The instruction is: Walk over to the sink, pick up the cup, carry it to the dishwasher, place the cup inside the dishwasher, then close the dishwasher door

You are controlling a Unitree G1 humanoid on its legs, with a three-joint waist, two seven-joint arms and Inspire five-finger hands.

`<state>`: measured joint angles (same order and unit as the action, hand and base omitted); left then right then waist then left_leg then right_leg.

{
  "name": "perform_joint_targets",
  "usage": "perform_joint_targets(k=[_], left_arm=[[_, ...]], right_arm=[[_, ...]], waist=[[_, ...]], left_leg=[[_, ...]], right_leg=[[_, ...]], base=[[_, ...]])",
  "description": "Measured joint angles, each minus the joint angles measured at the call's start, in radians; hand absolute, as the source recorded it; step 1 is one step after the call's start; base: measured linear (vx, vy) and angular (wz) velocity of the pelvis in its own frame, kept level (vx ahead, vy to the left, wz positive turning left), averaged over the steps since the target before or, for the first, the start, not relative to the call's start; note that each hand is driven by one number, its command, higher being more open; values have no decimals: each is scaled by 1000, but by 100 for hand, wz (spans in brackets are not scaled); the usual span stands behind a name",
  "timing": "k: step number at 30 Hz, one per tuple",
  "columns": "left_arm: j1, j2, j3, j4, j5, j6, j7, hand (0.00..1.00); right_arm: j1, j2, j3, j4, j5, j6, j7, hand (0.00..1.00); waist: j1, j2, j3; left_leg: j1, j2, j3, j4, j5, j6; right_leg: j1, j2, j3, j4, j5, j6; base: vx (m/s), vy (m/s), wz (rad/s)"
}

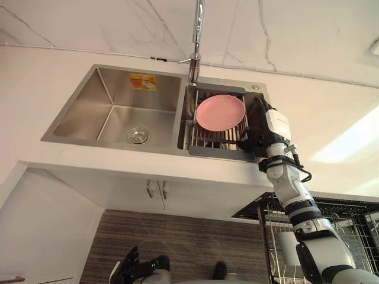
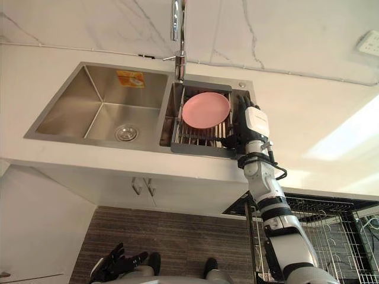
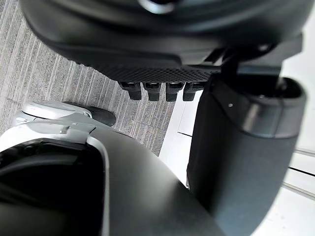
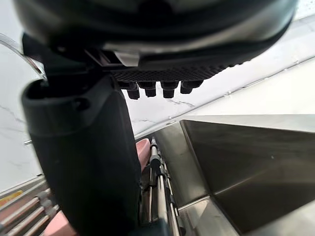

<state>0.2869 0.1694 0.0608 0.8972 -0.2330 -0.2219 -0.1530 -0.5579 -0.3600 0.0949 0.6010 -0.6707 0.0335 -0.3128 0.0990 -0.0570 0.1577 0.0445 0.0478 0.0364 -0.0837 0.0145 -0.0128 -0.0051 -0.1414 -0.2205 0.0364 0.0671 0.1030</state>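
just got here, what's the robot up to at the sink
The robot stands at the double sink with its right hand held level above the right basin, next to the wire rack that holds a pink plate. That hand looks open and holds nothing, and I can't make out a cup. The left hand hangs low and open, idle. The dishwasher rack is pulled out at the lower right, so the pickup hasn't happened yet.
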Motion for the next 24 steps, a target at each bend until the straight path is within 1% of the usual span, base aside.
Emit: perform_joint_targets(k=[8, 10, 12, 13, 15, 20, 24], left_arm=[[-21, 2, 0, -23, -2, 0, -6, 100], [-27, 4, 0, -25, -2, 0, -7, 100], [-30, 7, 0, -32, -3, 0, -11, 100], [-30, 7, 0, -37, -4, 0, -14, 100], [-33, 8, 0, -40, -7, -2, -19, 100], [-47, 9, 0, -42, -22, -7, -36, 100], [-79, 15, 0, -42, -23, -11, -45, 100]], right_arm=[[-90, -5, 0, 68, 1, 50, -52, 100], [-118, -8, 0, 99, 2, 60, -60, 100], [-147, -12, 0, 121, 3, 70, -63, 100], [-169, -17, 0, 141, 8, 81, -67, 100], [-189, -22, 0, 153, 19, 91, -68, 100], [-262, -56, 0, 184, 40, 103, -93, 100], [-328, -86, 2, 201, 61, 103, -105, 100]], waist=[[15, -2, 51], [19, -6, 62], [23, -11, 66], [24, -10, 69], [25, -11, 79], [27, -10, 105], [35, -12, 142]], left_leg=[[-30, 9, -10, -1, 6, 6], [-35, 10, -14, -1, 8, 8], [-48, 10, -16, -2, 14, 5], [-62, 11, -23, 0, 22, 0], [-69, 11, -27, 1, 27, 0], [-108, 5, -36, 18, 38, 9], [-134, -1, -51, 31, 38, 8]], right_leg=[[-17, 9, 0, -10, 0, 0], [-20, 10, 0, -10, 0, 0], [-34, 10, 0, -9, 2, -2], [-44, 11, -3, -9, 10, -4], [-50, 11, -3, -9, 17, -4], [-74, 6, -3, -18, 51, -7], [-85, 1, -3, -24, 54, -9]], base=[[-25, -16, 2], [-16, -17, 6], [-13, -16, 6], [7, -7, 9], [11, -2, 8], [-4, 11, 3], [-15, 18, 12]])
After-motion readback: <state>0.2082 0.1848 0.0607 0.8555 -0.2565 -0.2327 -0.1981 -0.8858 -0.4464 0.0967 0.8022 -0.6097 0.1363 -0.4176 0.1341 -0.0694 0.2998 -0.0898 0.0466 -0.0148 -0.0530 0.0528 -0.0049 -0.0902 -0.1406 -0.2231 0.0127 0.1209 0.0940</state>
